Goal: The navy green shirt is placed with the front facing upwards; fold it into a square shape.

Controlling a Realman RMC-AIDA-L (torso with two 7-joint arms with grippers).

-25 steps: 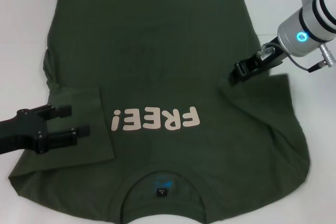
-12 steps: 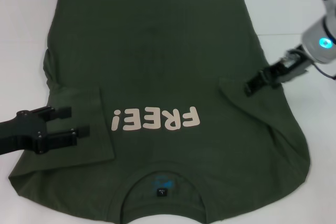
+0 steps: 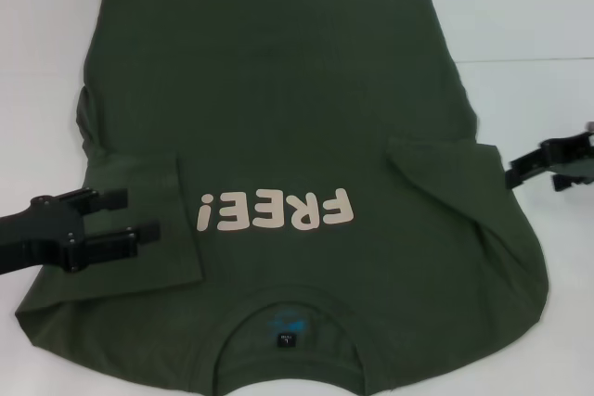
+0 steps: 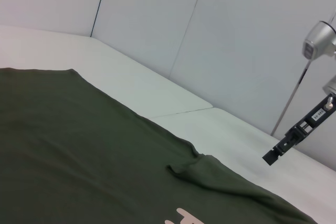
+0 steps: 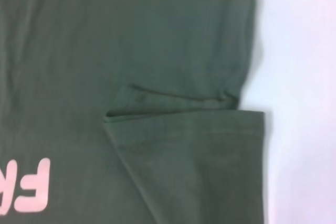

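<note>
- The dark olive-green short-sleeved cotton shirt (image 3: 278, 136) lay spread on the white counter (image 3: 520, 6), print side up, filling most of the space between the two arms.
- Its long axis ran near to far: the ribbed collar with its small dark label (image 3: 285, 338) sat at the near edge, the straight hem at the far edge. The cream "FREE!" print (image 3: 277, 210) therefore read upside down in the head view.
- Both sleeves were already folded in over the chest, the left one (image 3: 148, 220) as a flat rectangle, the right one (image 3: 436, 169) as a looser flap with a crease at its inner corner.
- The black left hand (image 3: 135, 215) rested over the folded left sleeve, its two fingers spread apart and gripping nothing.
- The black right hand (image 3: 520, 166) hung at the right border of the shirt, just off the cloth beside the right sleeve; it was open.
- Risk, as I judge it: the right side lay less neatly than the left, with wrinkles toward the near right corner. A lengthwise fold made over them would probably trap the creases and skew the square.
- A second risk: a pinch taking only the top layer could drag a sleeve back out of its fold.
</note>
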